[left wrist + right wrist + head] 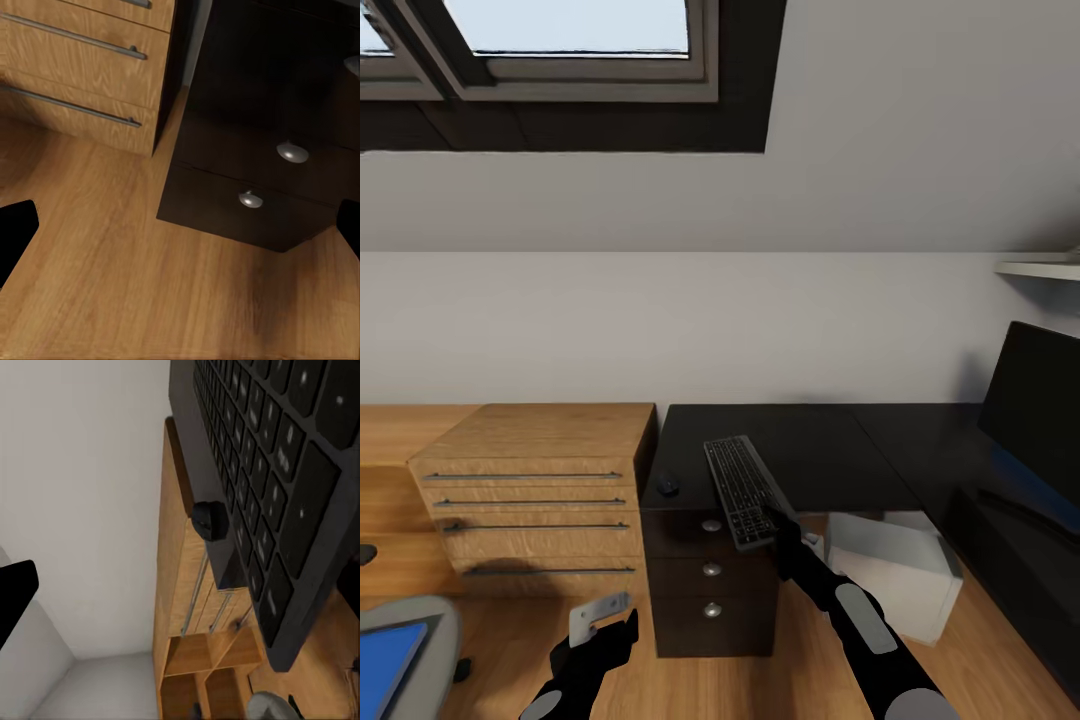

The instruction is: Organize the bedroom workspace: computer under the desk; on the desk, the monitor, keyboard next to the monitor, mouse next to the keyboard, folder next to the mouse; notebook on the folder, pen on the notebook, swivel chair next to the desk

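Note:
The keyboard lies slanted on the black desk, its near end jutting past the front edge. My right gripper is at that near end, jaws open and wide around the keyboard's edge. The mouse sits at the desk's left front corner, and it also shows as the small dark mouse beyond the keyboard. The monitor stands at the right. The computer rests under the desk. The blue folder lies on the swivel chair at bottom left. My left gripper hangs open over the floor.
A light-wood drawer chest stands against the desk's left side. The desk's black drawers with round silver knobs face me. A white shelf juts from the wall at upper right. Wooden floor spreads below my left gripper.

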Motion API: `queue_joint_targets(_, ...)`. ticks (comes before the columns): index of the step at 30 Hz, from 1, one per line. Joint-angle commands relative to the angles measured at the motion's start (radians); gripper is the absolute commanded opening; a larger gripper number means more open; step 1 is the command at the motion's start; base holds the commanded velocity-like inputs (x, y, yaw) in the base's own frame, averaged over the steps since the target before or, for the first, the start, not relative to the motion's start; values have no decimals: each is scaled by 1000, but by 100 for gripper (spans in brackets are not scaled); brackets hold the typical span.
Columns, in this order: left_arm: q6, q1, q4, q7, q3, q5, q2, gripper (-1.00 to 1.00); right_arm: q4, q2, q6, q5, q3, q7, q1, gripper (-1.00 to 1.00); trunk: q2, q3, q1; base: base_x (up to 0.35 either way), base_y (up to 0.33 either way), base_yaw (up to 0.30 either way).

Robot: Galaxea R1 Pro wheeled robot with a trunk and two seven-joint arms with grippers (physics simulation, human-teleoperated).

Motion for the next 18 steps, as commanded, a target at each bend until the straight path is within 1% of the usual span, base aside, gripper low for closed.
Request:
queue_joint_targets(1, 2, -1, -2, 8, -2, 7, 1, 100, 0, 1, 8, -6, -5, 0, -1, 100, -1, -1, -1, -315, 0, 0)
queue_joint_targets(9, 2, 0, -2, 8, -2, 8, 1, 100, 0, 0, 8, -6, -5, 0, -1, 100, -1, -1, -1, -332, -14, 0)
queue_joint_targets(13, 2, -1, -1, 8, -2, 9, 1, 100, 1, 0, 7, -5, -5, 0, -1, 100, -1, -1, -1, -334, -100, 0)
queue_joint_targets(18, 2, -1, 3, 8, -2, 10, 1, 100, 1, 0, 3, -3, -5, -1, -1, 100, -1, -1, -1, -311, -168, 0)
